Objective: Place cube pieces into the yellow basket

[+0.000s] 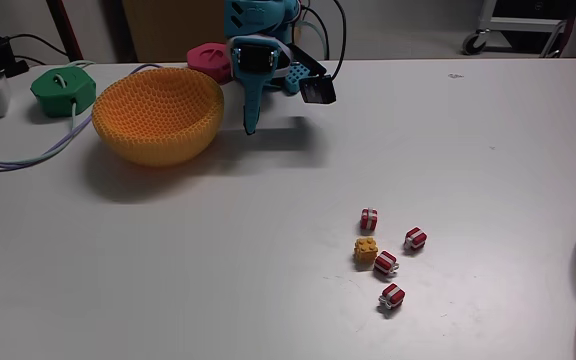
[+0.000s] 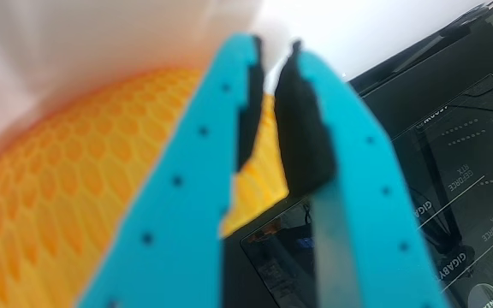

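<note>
The hand [image 1: 250, 128] is held nearly closed and empty beside the yellow basket [image 1: 158, 117]; the five cube pieces [image 1: 386, 262], judged light and rigid, are clustered on the bench [image 1: 488, 150], best pinched across flat sides.

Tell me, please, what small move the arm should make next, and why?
Probably swing toward the cube pieces and open up. All five lie clustered on the table, none in the yellow basket. The gripper hangs beside the basket's right rim in the fixed view, far from them; in the wrist view its fingers look nearly closed on nothing.
</note>
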You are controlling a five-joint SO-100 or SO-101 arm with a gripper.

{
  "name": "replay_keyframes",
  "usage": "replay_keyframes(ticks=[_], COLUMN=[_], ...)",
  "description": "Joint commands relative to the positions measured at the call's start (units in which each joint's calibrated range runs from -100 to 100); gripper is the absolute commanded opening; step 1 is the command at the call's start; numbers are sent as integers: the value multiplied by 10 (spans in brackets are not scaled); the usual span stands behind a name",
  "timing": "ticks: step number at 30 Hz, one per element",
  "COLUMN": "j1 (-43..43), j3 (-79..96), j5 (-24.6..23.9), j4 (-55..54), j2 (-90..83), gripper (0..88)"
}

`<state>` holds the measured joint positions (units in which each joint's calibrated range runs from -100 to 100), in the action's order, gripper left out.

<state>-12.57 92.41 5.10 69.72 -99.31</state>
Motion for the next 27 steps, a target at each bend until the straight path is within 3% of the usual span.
replay_keyframes(ticks=[1,8,11,15,19,23,27], j1=[120,134,184,290,371,379,369], j3=[-64,-127,-165,-217,-234,-305,-364], j5=[-129,-145,-175,-270,-402,-480,-518], j4=[-50,-46,-74,-205,-458,-591,-694], j2=[103,185,260,420,598,764,900], gripper=[0,4,202,285,385,389,383])
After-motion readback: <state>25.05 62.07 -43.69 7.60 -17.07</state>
